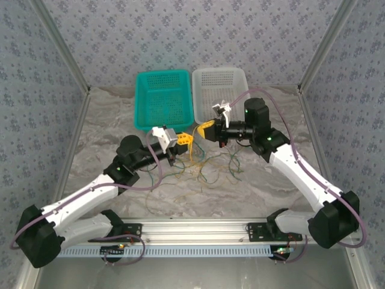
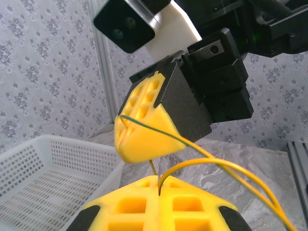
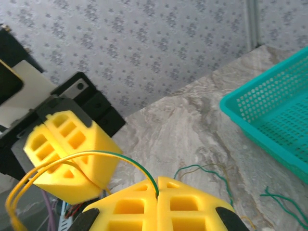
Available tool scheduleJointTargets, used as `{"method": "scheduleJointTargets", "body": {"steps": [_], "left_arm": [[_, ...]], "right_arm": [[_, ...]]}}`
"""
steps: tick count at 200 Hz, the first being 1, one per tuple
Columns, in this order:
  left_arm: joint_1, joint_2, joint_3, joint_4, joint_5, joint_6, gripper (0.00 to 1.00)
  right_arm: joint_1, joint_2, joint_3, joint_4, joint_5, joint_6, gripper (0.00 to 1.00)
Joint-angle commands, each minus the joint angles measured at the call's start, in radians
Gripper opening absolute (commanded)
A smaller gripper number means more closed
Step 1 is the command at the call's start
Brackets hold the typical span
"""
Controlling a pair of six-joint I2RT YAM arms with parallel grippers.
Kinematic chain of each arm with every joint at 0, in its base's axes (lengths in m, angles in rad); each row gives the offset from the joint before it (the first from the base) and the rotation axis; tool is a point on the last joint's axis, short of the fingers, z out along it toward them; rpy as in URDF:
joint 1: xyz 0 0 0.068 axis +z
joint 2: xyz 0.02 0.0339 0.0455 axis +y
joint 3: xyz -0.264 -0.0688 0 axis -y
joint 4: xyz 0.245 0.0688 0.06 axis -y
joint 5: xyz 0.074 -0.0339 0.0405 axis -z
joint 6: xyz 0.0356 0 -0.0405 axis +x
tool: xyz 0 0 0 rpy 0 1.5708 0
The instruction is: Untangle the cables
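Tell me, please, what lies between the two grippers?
A dark green cable arcs across the gap from the right gripper toward the left gripper, as the right wrist view shows. A yellow cable loops beside it in the left wrist view.

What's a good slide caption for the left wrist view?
Left gripper shut on a yellow wire, facing the right gripper pinching a green wire, white basket at lower left.

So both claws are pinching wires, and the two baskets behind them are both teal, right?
Only one is teal: the top external view shows the teal basket beside a white basket. The left gripper and right gripper do each pinch cables.
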Motion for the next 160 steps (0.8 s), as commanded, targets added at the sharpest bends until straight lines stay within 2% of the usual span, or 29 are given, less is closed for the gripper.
{"method": "scheduleJointTargets", "body": {"steps": [1, 25, 65, 91, 115, 133, 160], "left_arm": [[0.007, -0.068, 0.032, -0.046, -0.023, -0.008, 0.00], [0.008, -0.124, 0.071, -0.162, -0.049, 0.021, 0.00], [0.045, -0.241, 0.079, -0.249, -0.294, 0.027, 0.00], [0.130, -0.314, 0.119, -0.272, -0.305, -0.035, 0.00], [0.168, -0.321, 0.229, -0.356, -0.319, -0.040, 0.00], [0.182, -0.307, 0.298, -0.394, -0.376, -0.028, 0.00], [0.234, -0.254, 0.400, -0.436, -0.444, -0.042, 0.00]], "right_arm": [[-0.018, -0.071, -0.014, 0.031, 0.098, 0.043, 0.00], [-0.035, -0.135, -0.031, 0.042, 0.151, 0.070, 0.00], [-0.113, -0.254, -0.053, 0.032, 0.311, 0.154, 0.00], [-0.196, -0.301, -0.022, -0.011, 0.315, 0.222, 0.00], [-0.237, -0.334, 0.038, -0.094, 0.368, 0.245, 0.00], [-0.294, -0.346, 0.074, -0.133, 0.415, 0.283, 0.00], [-0.388, -0.334, 0.109, -0.148, 0.414, 0.336, 0.00]]}}
